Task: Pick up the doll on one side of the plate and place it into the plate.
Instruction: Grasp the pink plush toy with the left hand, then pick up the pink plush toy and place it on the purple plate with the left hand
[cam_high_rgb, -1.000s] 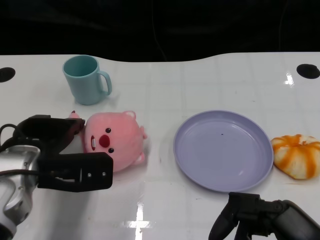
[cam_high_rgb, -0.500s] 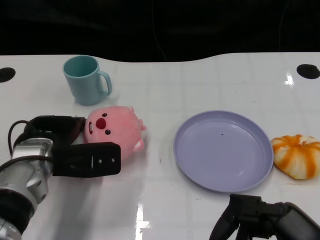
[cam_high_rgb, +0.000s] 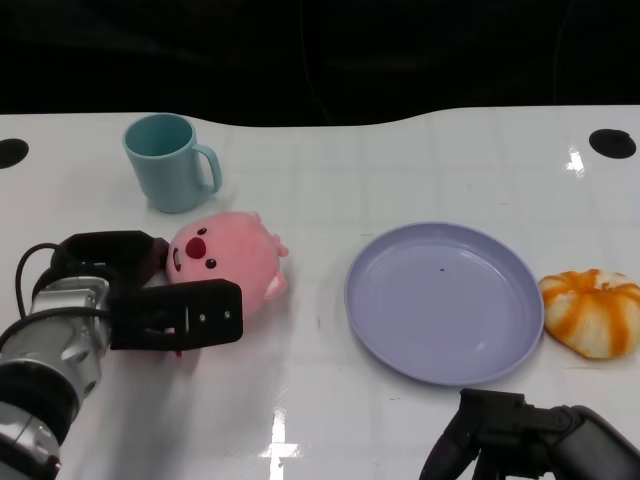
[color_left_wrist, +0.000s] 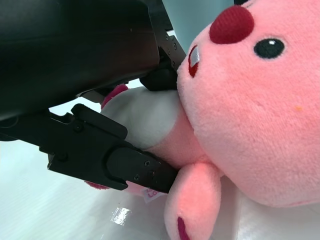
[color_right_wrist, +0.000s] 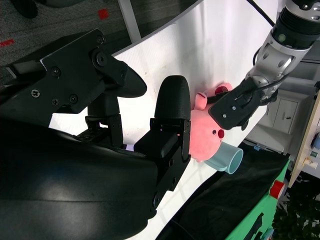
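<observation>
The pink plush doll (cam_high_rgb: 228, 262) sits on the white tabletop (cam_high_rgb: 400, 170), left of the lavender plate (cam_high_rgb: 445, 300) and just in front of the teal mug (cam_high_rgb: 170, 160). Our left hand (cam_high_rgb: 150, 295) is closing around the body, fingers (color_left_wrist: 125, 165) on either side of it below the head, as the left wrist view shows. We judge it light and soft: it will squash under pressure and could slump or slip, so the body below the head is the sound place to hold, with a firm but not crushing squeeze. Our right hand (cam_high_rgb: 520, 435) is held above the table near the plate's front edge, holding nothing, its fingers apart. An orange-and-white striped pumpkin toy (cam_high_rgb: 592, 312) lies just right of the plate.
</observation>
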